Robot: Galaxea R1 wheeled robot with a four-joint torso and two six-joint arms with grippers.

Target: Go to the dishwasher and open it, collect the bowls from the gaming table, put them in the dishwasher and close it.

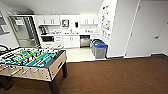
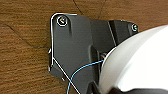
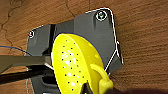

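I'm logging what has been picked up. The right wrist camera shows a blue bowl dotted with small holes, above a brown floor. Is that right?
Not quite: the bowl is yellow, not blue. The right wrist view shows it, dotted with small holes, above the brown floor.

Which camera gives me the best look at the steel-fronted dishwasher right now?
The head view: the stainless-steel under-counter dishwasher sits far off among white kitchen cabinets. Both wrist views face brown floor.

Even bright indoor light; all views blurry; head view edges warped.
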